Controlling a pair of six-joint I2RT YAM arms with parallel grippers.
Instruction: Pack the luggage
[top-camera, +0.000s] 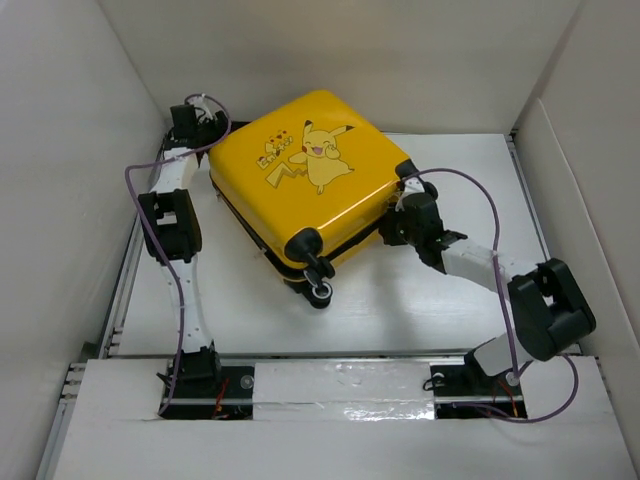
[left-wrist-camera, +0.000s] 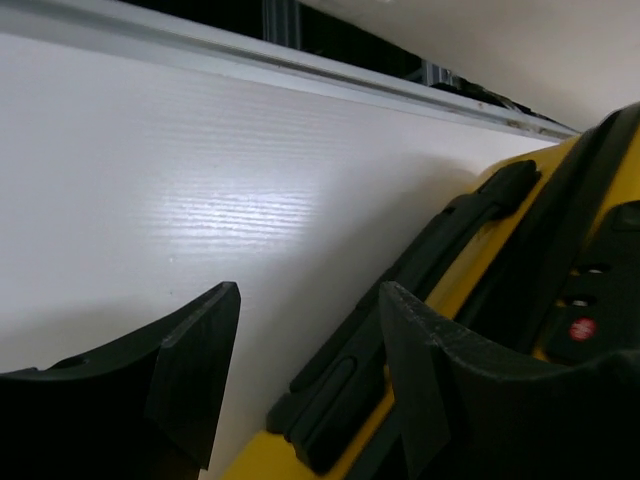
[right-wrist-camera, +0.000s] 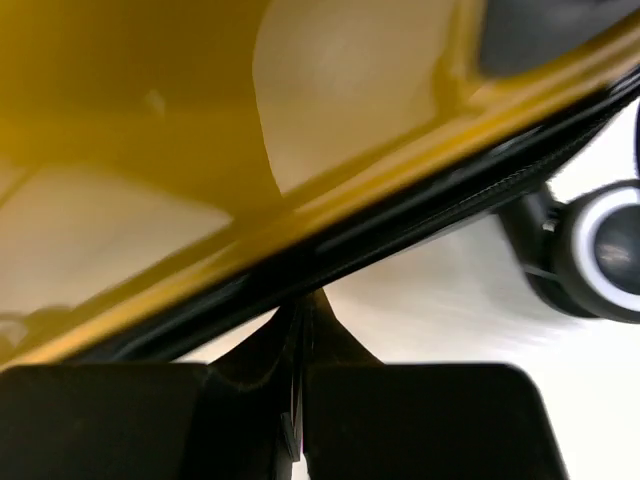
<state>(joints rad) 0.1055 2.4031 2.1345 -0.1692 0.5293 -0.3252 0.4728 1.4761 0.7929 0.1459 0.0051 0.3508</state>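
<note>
At the far left of the desk (top-camera: 400, 310), the left hand (left-wrist-camera: 310, 296) stands partly open with nothing between its fingers, just beside a black side handle (left-wrist-camera: 400, 330) of the luggage (top-camera: 300, 160). The luggage lies closed, print up, askew near the middle of the far edge. The right hand (right-wrist-camera: 300, 305) is pressed shut, its tips against the luggage's black seam near a wheel (right-wrist-camera: 600, 250).

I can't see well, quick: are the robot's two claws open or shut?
Left gripper: open, holding nothing.
Right gripper: shut, tips at the luggage.
</note>
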